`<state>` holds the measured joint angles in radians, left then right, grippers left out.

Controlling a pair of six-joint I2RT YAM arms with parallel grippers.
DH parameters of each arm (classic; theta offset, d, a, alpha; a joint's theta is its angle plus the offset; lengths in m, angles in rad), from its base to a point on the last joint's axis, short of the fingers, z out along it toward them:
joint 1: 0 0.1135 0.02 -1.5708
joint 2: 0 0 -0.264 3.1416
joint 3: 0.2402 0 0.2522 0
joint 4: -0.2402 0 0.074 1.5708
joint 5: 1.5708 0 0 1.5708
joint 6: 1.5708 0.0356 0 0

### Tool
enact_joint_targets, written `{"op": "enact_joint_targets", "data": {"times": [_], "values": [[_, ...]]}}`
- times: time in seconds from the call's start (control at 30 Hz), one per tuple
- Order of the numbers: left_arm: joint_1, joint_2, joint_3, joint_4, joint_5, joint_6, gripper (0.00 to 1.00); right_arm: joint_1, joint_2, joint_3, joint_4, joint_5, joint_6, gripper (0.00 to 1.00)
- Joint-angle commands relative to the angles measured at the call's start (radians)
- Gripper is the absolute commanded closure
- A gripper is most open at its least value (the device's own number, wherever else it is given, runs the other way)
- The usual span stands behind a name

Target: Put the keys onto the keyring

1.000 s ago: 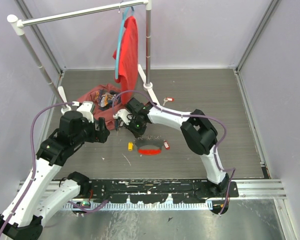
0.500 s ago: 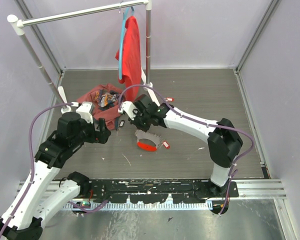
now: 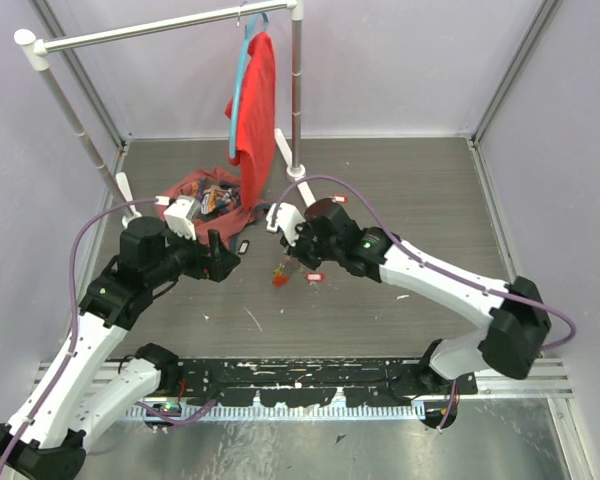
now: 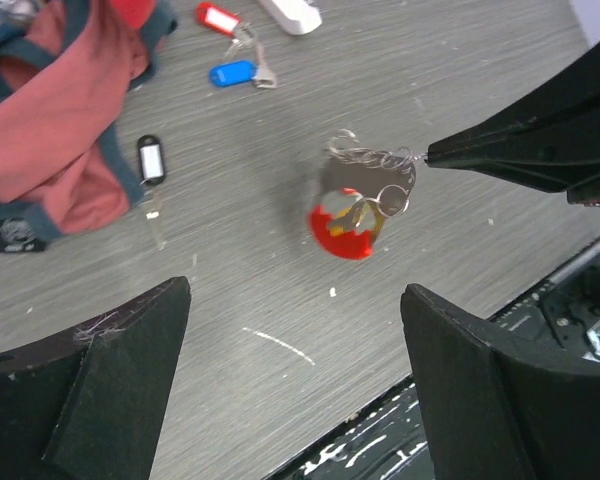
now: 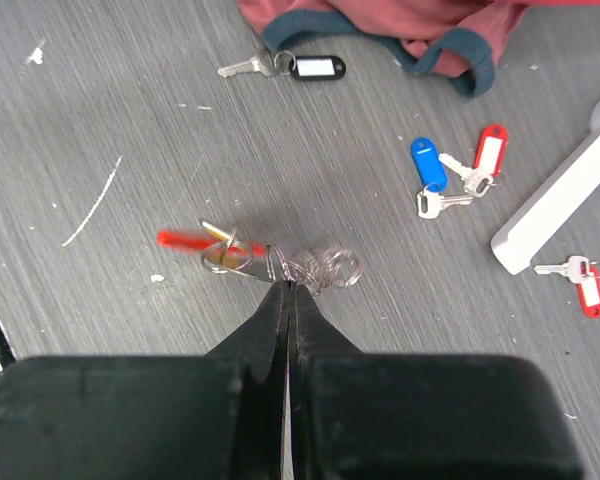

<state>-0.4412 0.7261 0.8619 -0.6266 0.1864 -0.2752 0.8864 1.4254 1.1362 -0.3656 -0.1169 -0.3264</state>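
Observation:
My right gripper (image 5: 287, 286) is shut on the thin silver chain of the keyring (image 5: 320, 268) and holds it above the grey floor. The keyring's red tag (image 5: 195, 240) and a yellowish tag swing at its left, blurred. It also shows in the top view (image 3: 280, 272) and in the left wrist view (image 4: 365, 205), hanging from the right gripper's fingertips (image 4: 450, 152). My left gripper (image 4: 295, 385) is open and empty, just left of the keyring. Loose keys lie on the floor: a black-tagged key (image 5: 305, 67), a blue-tagged key (image 5: 430, 165), a red-tagged key (image 5: 490, 150).
A red garment (image 3: 195, 190) lies crumpled at back left. A clothes rack stands behind, with a red shirt (image 3: 255, 100) on a blue hanger. Its white foot (image 5: 565, 200) lies near another red-tagged key (image 5: 580, 285). A further red tag hangs from the keyring.
My right gripper has lifted the keyring off the floor and carried it up as the arm stretched out. My left gripper has turned right toward it.

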Motion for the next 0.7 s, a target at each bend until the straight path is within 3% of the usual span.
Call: {"op": "enact_joint_targets", "data": {"times": [0.0,0.27,0.67], "values": [[-0.005,0.016,-0.008,0.152,0.140,-0.052,0.09,0.005,-0.141,-0.045,0.109,-0.015,0.013,0.99],[-0.171,0.028,-0.014,0.266,0.092,-0.067,0.12,0.005,-0.369,-0.113,0.111,-0.028,0.033,0.99],[-0.329,0.080,0.031,0.498,0.153,-0.026,0.38,0.005,-0.525,-0.125,0.076,-0.067,0.083,0.99]]}}
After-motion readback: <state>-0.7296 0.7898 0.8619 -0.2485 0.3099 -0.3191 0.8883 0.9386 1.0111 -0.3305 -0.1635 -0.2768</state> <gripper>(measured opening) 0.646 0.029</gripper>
